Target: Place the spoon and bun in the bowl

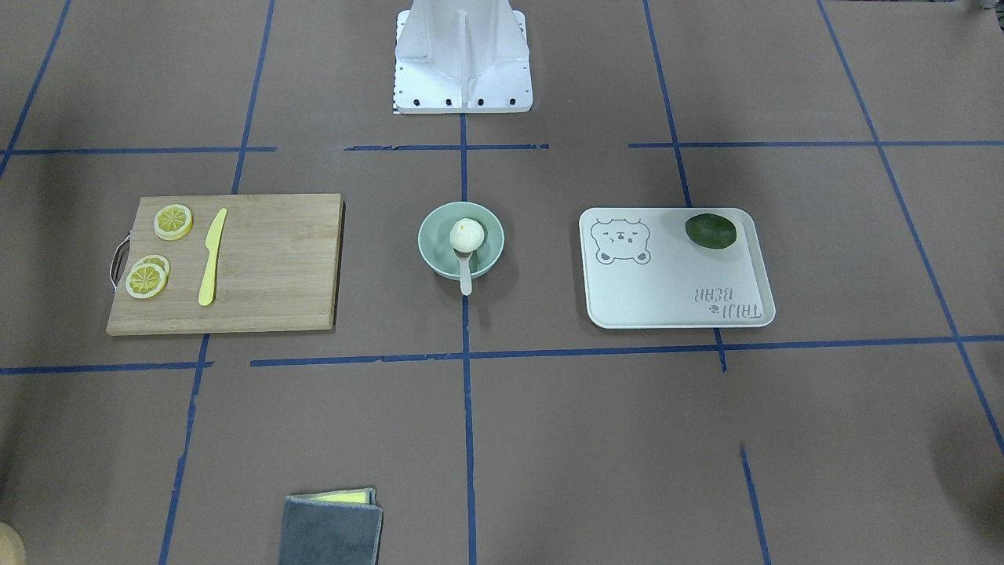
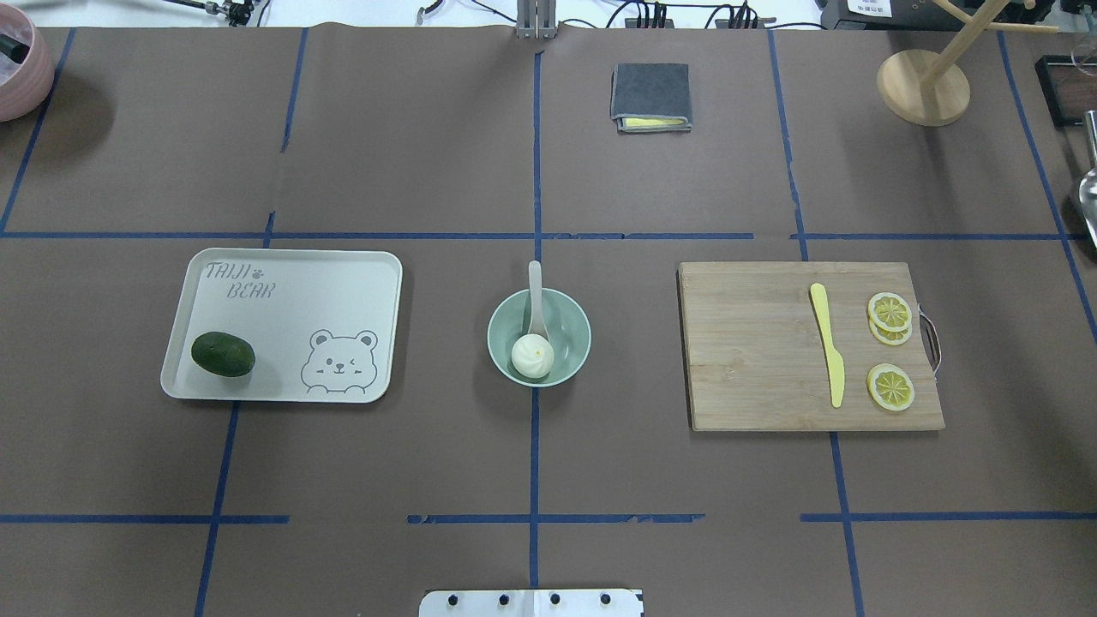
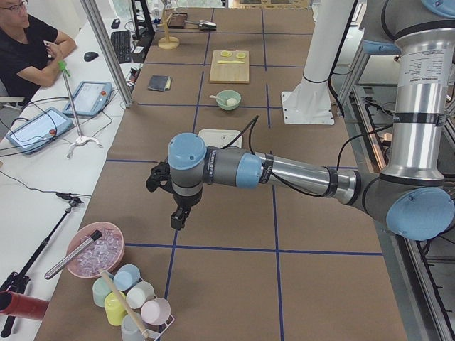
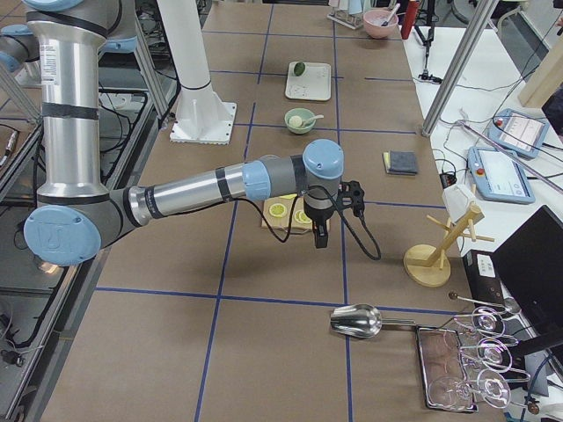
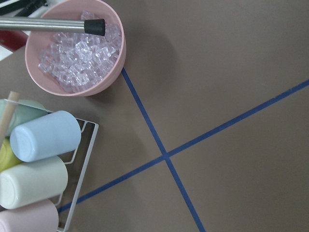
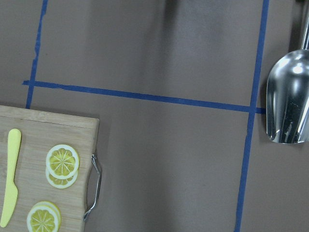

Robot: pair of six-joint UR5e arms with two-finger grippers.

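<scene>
The mint-green bowl (image 1: 494, 249) (image 2: 572, 336) stands at the table's middle. The white bun (image 1: 466, 234) (image 2: 532, 356) sits inside it. The pale spoon (image 1: 465, 275) (image 2: 536, 291) lies with its scoop in the bowl and its handle out over the rim. The bowl also shows small in the side views (image 3: 228, 99) (image 4: 300, 120). My left gripper (image 3: 179, 217) hangs over the table's left end, far from the bowl. My right gripper (image 4: 319, 237) hangs past the cutting board at the right end. Neither shows in the wrist or overhead views, so I cannot tell whether they are open or shut.
A wooden cutting board (image 2: 754, 360) holds a yellow knife (image 2: 828, 343) and lemon slices (image 2: 890, 312). A tray (image 2: 291, 283) holds a dark avocado (image 2: 223, 354). A grey cloth (image 2: 650, 96) lies at the far side. A pink ice bowl (image 5: 116, 58), cups (image 5: 46, 135) and a metal scoop (image 6: 287, 106) sit at the table's ends.
</scene>
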